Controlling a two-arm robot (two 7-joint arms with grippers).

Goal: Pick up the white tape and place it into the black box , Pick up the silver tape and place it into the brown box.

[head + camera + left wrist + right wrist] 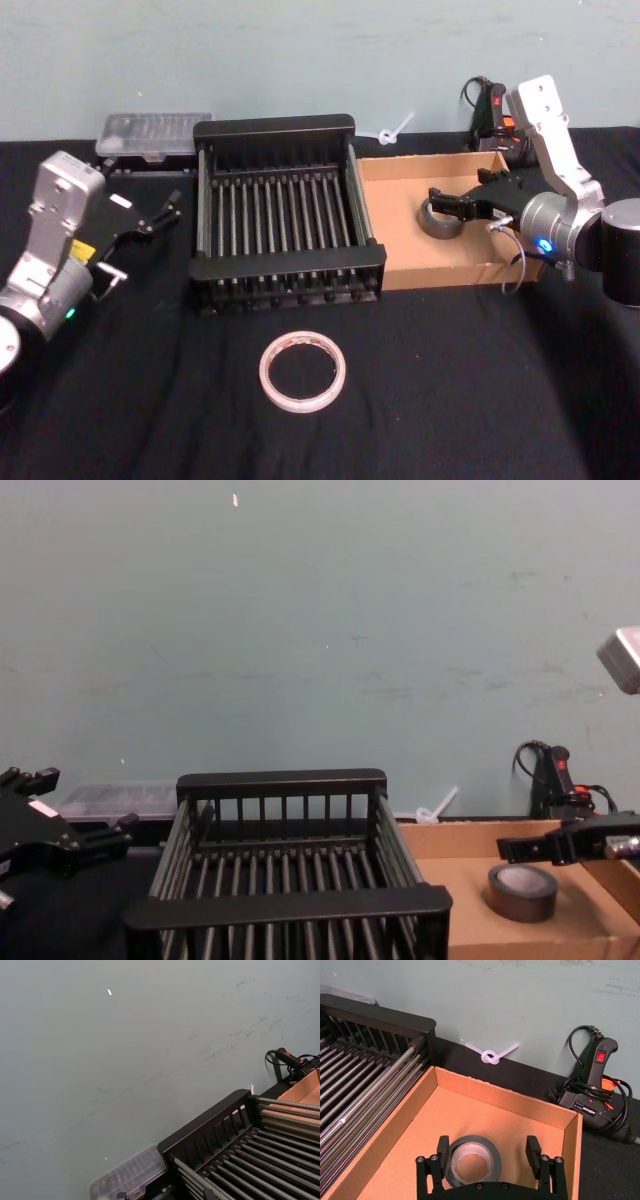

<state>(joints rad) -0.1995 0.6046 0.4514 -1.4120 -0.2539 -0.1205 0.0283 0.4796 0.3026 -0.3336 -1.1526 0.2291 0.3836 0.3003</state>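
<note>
Starting with the biggest thing, the black box (287, 215) is a hard plastic crate with thick solid rims and a floor of round bars; it sits between the two grippers, beside the right gripper (447, 203) on its inner side. Touching the crate's flank is the brown box (400, 200), a shallow tray of matte tan cardboard with low, thin walls, and the right gripper hangs inside it, over the floor near the middle.

The left gripper (165, 212) waits on the crate's other side, its fingers parted with nothing between them.

Nearer the robot than both grippers, alone on the black cloth in front of the crate, lies the white tape (302, 371): a wide, thin, flat ring with red-orange print inside. It looks light and slightly flexible, so I judge a pinch across one side of the band, one finger inside the hole and one outside, would suit better than spanning the whole ring.

Smallest is the silver tape (470, 1161), a thick, dull grey roll with a pale core, lying flat on the cardboard floor. The right gripper's fingers stand spread on either side of it with a clear gap on only one side, not pinching it. It seems dense, stiff and easy to grip across its outer wall, and here it appears already delivered.
</note>
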